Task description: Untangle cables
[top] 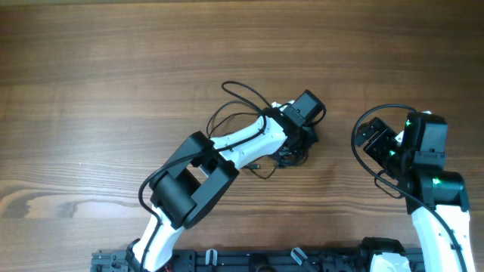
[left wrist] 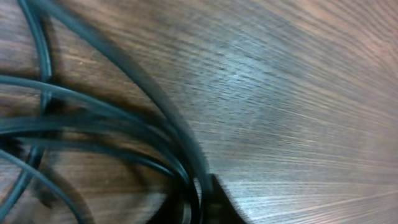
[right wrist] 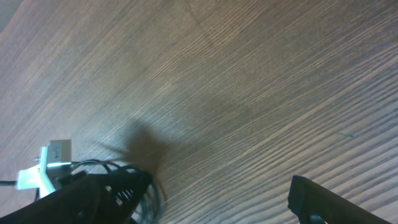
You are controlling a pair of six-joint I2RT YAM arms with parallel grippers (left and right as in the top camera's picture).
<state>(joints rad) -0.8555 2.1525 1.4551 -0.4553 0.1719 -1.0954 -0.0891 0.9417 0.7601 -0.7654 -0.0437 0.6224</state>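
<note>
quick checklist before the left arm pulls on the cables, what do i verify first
1. Left gripper shut over the bundle: ok.
2. Cables really pinched between its fingers: cannot tell, the left wrist view is blurred and too close.
3. Right gripper open with nothing between its fingers: ok.
4. Right gripper apart from the bundle: ok, it sits off to the side.
5. Cables separated: not ok, they are bunched under the left gripper with loose loops around it.
</note>
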